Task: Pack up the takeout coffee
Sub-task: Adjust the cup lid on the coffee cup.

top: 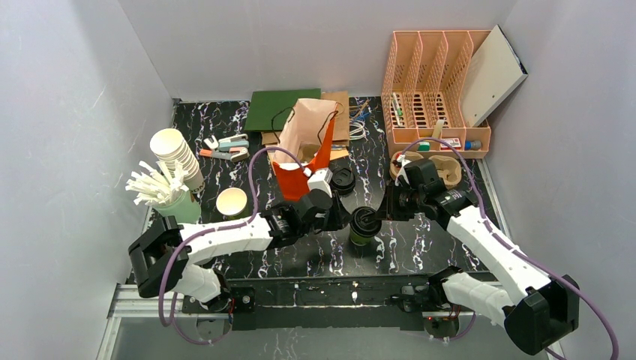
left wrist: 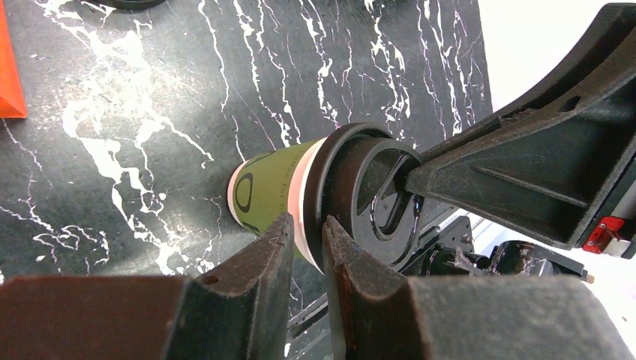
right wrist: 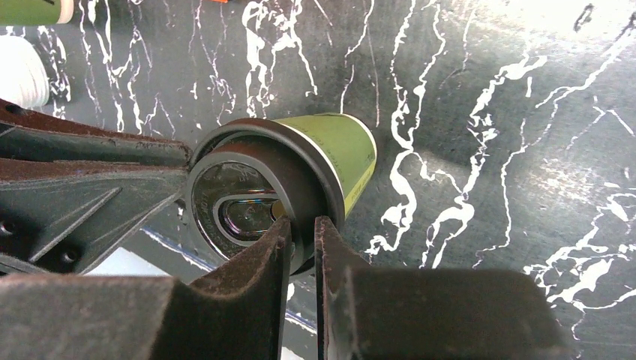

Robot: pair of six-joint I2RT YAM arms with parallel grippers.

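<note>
The takeout coffee (top: 365,225), a dark green paper cup with a black lid, stands upright on the black marbled tabletop between my two arms. My left gripper (top: 348,220) comes in from the left and is shut on the cup's rim and lid edge. In the left wrist view the cup (left wrist: 266,187) has its pale rim pinched in the left gripper (left wrist: 306,225). My right gripper (top: 382,214) reaches in from the right and is shut on the opposite side of the lid. In the right wrist view the cup (right wrist: 337,142) shows its lid rim inside the right gripper (right wrist: 304,223).
An open orange-red paper bag (top: 307,127) with a pale lining lies behind the left gripper. Spare black lids (top: 343,180) sit beside it. A lidless cup (top: 232,201), a stack of white cups (top: 176,154) and a peach file organiser (top: 435,90) stand around.
</note>
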